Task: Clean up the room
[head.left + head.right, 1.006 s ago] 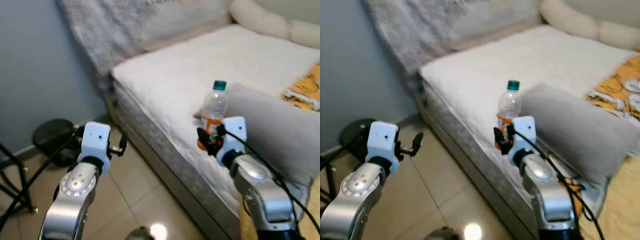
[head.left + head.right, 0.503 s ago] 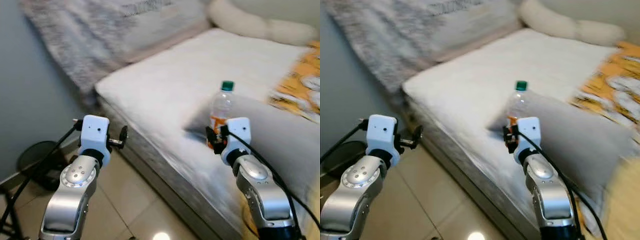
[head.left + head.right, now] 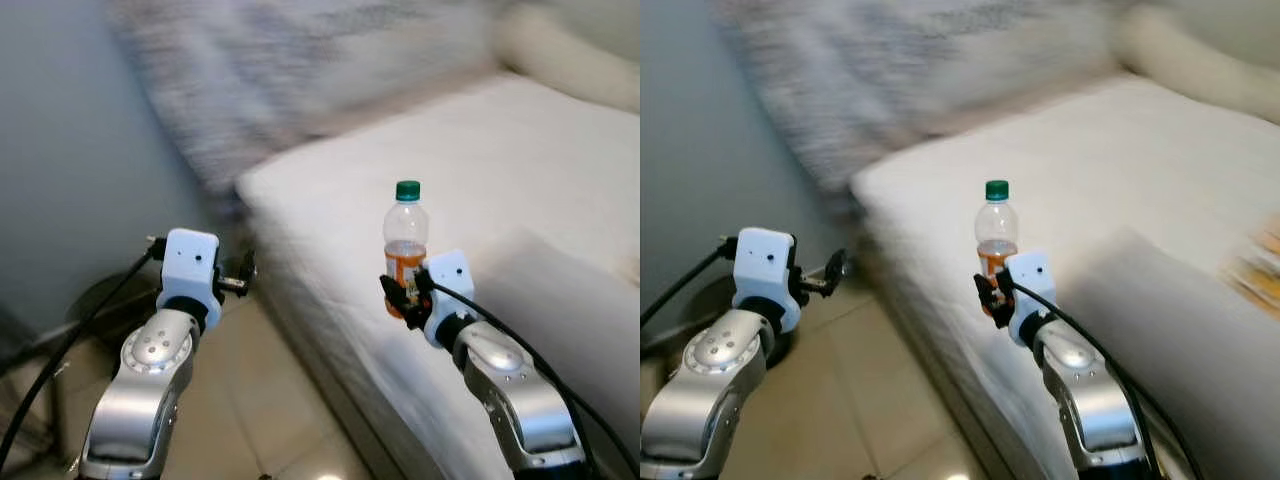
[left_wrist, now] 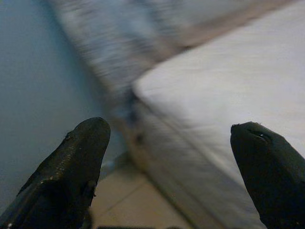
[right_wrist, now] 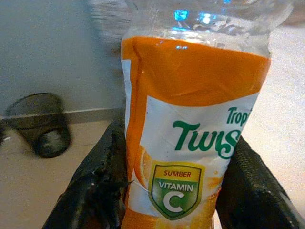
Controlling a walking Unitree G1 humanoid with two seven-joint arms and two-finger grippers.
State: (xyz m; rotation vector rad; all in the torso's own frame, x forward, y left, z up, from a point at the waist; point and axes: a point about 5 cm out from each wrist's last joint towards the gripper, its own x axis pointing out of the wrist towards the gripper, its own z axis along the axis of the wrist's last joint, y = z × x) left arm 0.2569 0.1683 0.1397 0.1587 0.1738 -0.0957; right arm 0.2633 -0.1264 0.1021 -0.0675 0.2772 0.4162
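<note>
A clear plastic bottle (image 3: 405,243) with a green cap and an orange label stands upright in my right gripper (image 3: 403,293), which is shut on its lower part over the bed's edge. Seen from the right wrist, the orange label (image 5: 186,138) sits between the two black fingers (image 5: 97,181). My left gripper (image 3: 243,275) is held out over the floor beside the bed, and in the left wrist view its fingertips (image 4: 81,157) stand wide apart with nothing between them.
A bed with a white mattress (image 3: 520,170) runs along the right, with a grey pillow (image 3: 570,310) near me and a grey fluffy blanket (image 3: 300,70) at its head. A black round bin (image 5: 40,124) sits on the tiled floor by the blue-grey wall (image 3: 70,150).
The whole picture has shifted, so the camera has moved. The bottle stays held in my right gripper, now a little higher and further left over the bed edge.
</note>
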